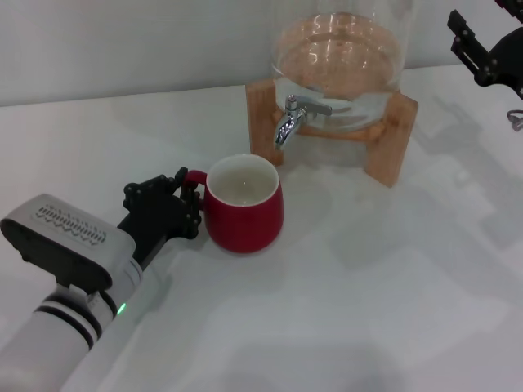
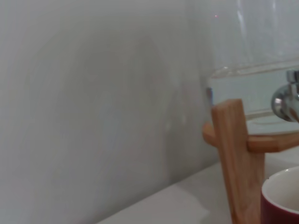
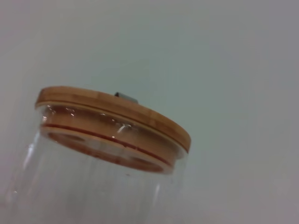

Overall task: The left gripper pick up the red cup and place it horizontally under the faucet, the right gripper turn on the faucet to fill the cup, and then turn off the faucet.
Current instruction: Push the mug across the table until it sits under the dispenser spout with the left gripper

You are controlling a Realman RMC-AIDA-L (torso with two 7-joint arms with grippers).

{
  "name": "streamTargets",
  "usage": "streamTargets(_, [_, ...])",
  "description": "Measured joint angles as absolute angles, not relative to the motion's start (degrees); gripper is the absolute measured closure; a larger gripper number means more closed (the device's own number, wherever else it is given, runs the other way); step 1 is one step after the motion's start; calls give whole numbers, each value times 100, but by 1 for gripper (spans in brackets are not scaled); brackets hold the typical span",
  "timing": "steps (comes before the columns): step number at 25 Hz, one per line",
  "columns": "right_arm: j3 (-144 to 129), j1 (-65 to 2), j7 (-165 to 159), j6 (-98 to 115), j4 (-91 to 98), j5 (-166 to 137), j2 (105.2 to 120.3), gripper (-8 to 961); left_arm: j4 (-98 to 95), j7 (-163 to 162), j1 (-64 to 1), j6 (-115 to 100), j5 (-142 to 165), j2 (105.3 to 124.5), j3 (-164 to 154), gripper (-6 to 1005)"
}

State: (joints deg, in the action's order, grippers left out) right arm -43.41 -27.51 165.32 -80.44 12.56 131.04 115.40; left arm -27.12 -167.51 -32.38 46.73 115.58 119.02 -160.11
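Note:
The red cup [image 1: 243,204] stands upright on the white table [image 1: 368,310], just in front of and to the left of the faucet [image 1: 292,118]. Its white inside looks empty. My left gripper [image 1: 186,196] is at the cup's red loop handle, on the cup's left side. The cup's rim also shows in the left wrist view [image 2: 282,196], with the faucet [image 2: 287,95] above it. The faucet's spout points down from the glass jar [image 1: 339,57] on its wooden stand [image 1: 392,147]. My right gripper [image 1: 470,45] hangs open in the air at the far right, beside the jar.
The jar holds water and has a wooden lid [image 3: 112,116], seen in the right wrist view. A white wall [image 1: 122,41] runs behind the table. A wooden stand leg [image 2: 236,158] stands close to the cup.

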Motion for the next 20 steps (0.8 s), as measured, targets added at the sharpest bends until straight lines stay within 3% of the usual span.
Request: streamTargets(20, [-4522, -2753, 16541, -8113, 1210, 13104, 11540, 290, -2617, -16752, -3821, 3962, 11591, 11892, -15817, 885])
